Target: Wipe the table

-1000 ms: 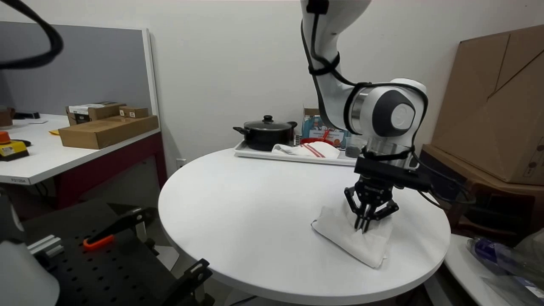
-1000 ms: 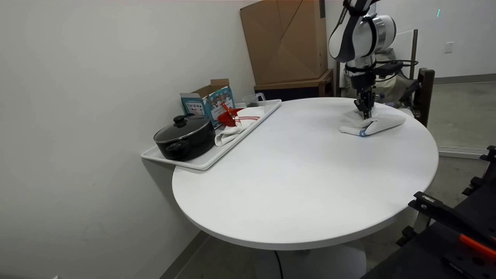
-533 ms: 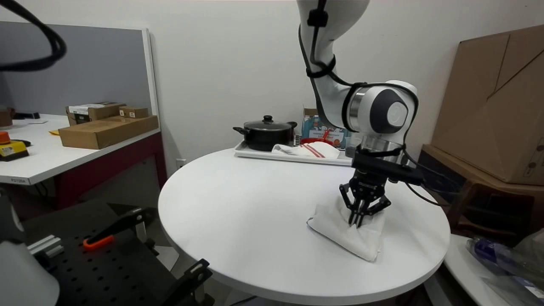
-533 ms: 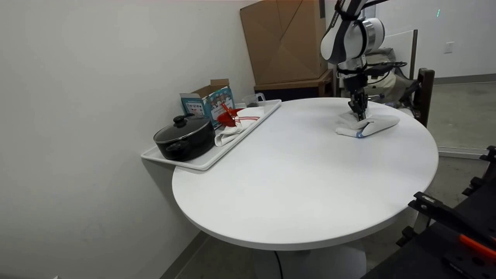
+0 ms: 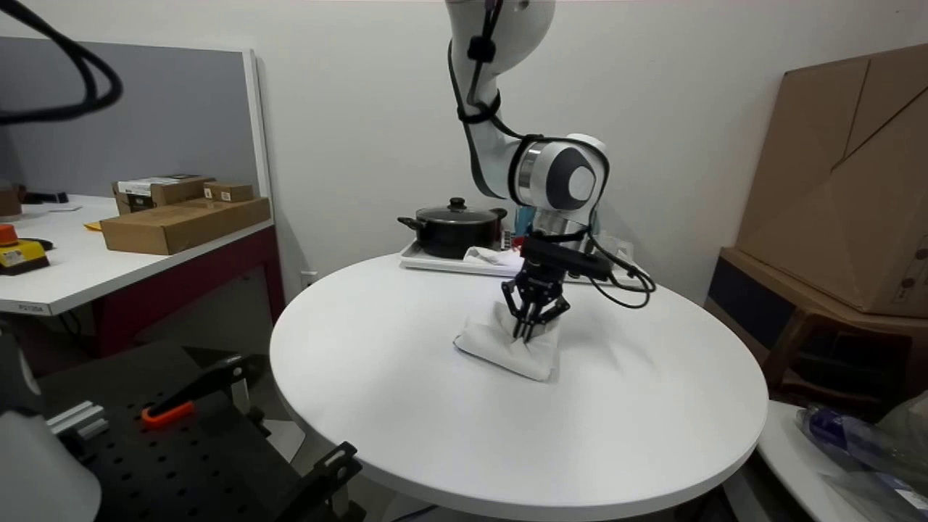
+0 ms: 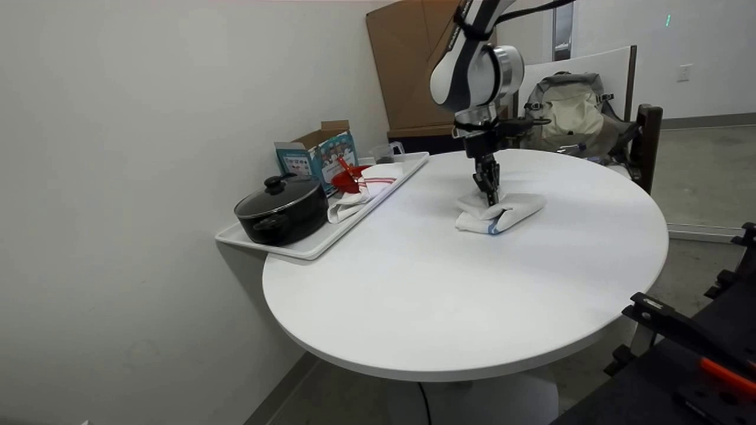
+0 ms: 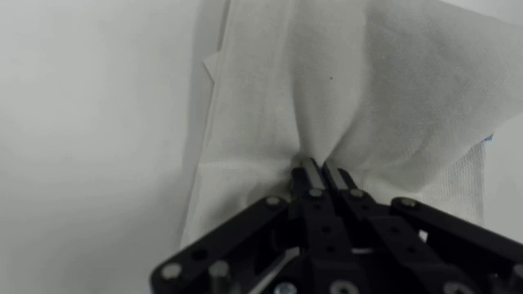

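Note:
The table (image 5: 406,420) is large and round with a smooth white top; it also shows in an exterior view (image 6: 413,313). A folded whitish cloth (image 5: 496,349) lies on it near the middle; a blue stripe shows on the cloth's edge in an exterior view (image 6: 520,208). My gripper (image 5: 523,332) points down onto the cloth, and it also shows in an exterior view (image 6: 492,200). In the wrist view the fingertips (image 7: 320,166) are close together on a pinched fold of the cloth (image 7: 253,122). The cloth's underside is hidden.
A white tray (image 6: 322,245) stands on the table's wall side. It holds a black lidded pot (image 6: 280,212), a red-striped towel (image 6: 381,177), a red item (image 6: 347,180), a teal box (image 6: 336,154) and a clear cup (image 6: 385,153). A large cardboard box (image 5: 841,181) stands beyond the table.
My gripper has slid the cloth across the tabletop, leftward in both exterior views, from near the table's edge to nearer its middle. The grip looks the same. Tray and pot have not moved.

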`<action>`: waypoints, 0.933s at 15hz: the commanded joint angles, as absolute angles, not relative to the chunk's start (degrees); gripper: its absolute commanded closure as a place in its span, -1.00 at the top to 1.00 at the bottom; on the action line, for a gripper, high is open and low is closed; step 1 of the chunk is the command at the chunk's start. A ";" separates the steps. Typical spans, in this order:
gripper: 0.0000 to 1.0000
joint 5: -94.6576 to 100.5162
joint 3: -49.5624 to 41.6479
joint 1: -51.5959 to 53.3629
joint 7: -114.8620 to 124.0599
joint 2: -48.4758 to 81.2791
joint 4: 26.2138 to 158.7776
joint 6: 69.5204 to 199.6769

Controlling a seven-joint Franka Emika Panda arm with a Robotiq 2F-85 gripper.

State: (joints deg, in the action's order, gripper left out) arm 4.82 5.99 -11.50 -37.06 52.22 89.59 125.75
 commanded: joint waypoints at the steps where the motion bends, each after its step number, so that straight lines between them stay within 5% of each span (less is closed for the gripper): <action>1: -0.98 4.68 7.27 -6.76 -35.40 56.77 84.08 124.76; 7: -0.98 5.77 7.48 2.12 -28.39 64.60 71.63 117.21; 14: -0.98 6.15 6.77 -0.26 -29.61 56.58 80.21 118.98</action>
